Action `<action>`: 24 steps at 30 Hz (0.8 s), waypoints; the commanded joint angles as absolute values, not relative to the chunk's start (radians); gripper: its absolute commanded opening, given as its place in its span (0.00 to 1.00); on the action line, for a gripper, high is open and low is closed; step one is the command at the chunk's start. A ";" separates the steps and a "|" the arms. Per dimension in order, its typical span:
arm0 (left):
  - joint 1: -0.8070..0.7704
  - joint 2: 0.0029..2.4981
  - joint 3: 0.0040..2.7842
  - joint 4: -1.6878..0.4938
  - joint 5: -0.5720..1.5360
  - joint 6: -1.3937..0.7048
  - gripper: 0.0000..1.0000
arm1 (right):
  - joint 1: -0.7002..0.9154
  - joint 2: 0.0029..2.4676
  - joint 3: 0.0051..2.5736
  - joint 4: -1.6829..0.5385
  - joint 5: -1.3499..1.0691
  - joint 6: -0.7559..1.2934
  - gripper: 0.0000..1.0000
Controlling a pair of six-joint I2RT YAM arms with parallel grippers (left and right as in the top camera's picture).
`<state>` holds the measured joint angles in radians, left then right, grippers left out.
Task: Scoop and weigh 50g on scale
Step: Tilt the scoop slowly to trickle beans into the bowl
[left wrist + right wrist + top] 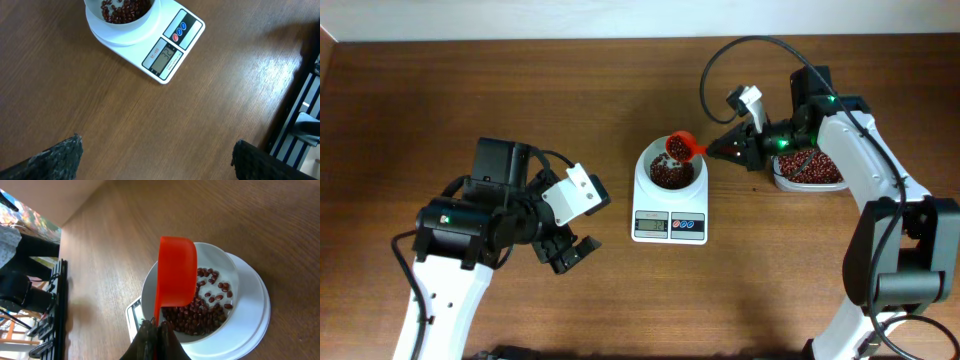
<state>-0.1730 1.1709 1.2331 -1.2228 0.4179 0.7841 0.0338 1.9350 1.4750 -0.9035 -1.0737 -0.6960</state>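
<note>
1 white scale (669, 226), grey display — left gripper (572, 254) spread, right gripper (713, 150) pinching scoop (680, 146).

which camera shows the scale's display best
The left wrist view: the scale sits close, its display unobstructed. Overhead shows it small; the right wrist view catches only a corner of it beside the bowl.

Can't read scale (669, 226) digits from overhead, too small. Left wrist view crops bowl (151, 11) at top edge. Bean tub (808, 186) partly covered overhead. Scoop (176, 277) handle buried inside my right gripper (155, 330).
</note>
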 commanded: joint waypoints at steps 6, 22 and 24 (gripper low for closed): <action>-0.176 1.168 1.228 -1.224 0.422 0.772 0.99 | 0.040 1.938 1.473 -0.900 -1.083 -0.804 0.04; -0.176 1.168 1.228 -1.224 0.422 0.772 0.99 | 0.040 1.938 1.473 -0.900 -1.057 -0.805 0.04; -0.176 1.168 1.228 -1.224 0.422 0.772 0.99 | 0.040 1.938 1.473 -0.900 -1.057 -0.805 0.04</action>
